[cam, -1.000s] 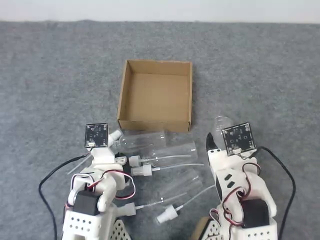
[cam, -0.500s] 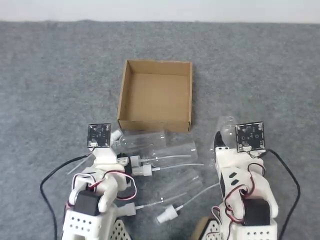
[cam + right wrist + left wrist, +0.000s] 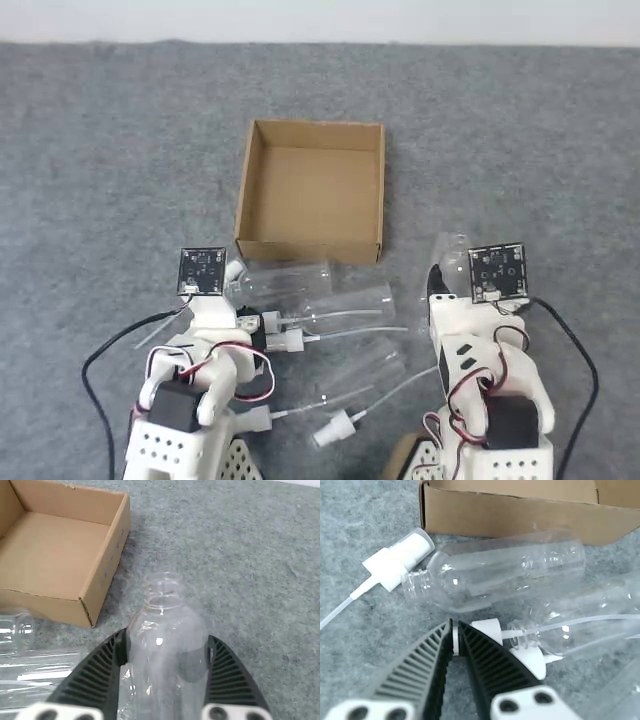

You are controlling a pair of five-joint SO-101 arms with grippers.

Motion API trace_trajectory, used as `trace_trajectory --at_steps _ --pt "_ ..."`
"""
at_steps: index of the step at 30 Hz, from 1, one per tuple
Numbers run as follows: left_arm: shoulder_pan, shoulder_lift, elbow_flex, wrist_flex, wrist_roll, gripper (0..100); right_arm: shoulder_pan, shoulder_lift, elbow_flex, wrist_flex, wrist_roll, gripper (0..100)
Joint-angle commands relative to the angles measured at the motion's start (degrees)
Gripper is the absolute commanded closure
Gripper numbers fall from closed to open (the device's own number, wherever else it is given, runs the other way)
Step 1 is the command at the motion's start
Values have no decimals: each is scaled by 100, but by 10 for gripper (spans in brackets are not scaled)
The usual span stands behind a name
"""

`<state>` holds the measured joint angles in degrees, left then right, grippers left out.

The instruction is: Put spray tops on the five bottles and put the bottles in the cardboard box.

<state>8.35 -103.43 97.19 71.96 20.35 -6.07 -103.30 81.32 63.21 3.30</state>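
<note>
Now | right claw (image 3: 166, 639) clasps bottle (image 3: 167, 607) | left claw (image 3: 454, 626) shut empty by spray top (image 3: 489, 630)

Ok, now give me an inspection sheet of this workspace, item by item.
Surface: grey carpet, flat.
Job's things: cardboard box open, nothing inside; clear bottles lying on their sides in front of it; loose spray tops lying among them.
Clutter: nothing seen.
End effectors: left end effector shut empty by a spray top whose tube reaches into a lying bottle; right end effector shut on an uncapped bottle.
Cables: black cables trail on the carpet beside both arm bases.
Surroundings: pale strip beyond the carpet's far edge.
</note>
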Motion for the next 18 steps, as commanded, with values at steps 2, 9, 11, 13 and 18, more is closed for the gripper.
trace_trajectory --at_steps 2,9,11,13,18 --pt "-35 -97 -418 70 -62 988 101 -48 -53 -119 -9 894" --pt "-18 -105 -1156 316 -26 988 101 -48 -53 -92 -9 894" --pt "-26 -105 -1314 316 -26 988 101 -48 -53 -92 -9 894" --pt "-26 -105 -1446 316 -26 988 101 -48 -53 -92 0 894" --pt "-35 -105 -1684 325 -44 988 101 -48 -53 -92 0 894"
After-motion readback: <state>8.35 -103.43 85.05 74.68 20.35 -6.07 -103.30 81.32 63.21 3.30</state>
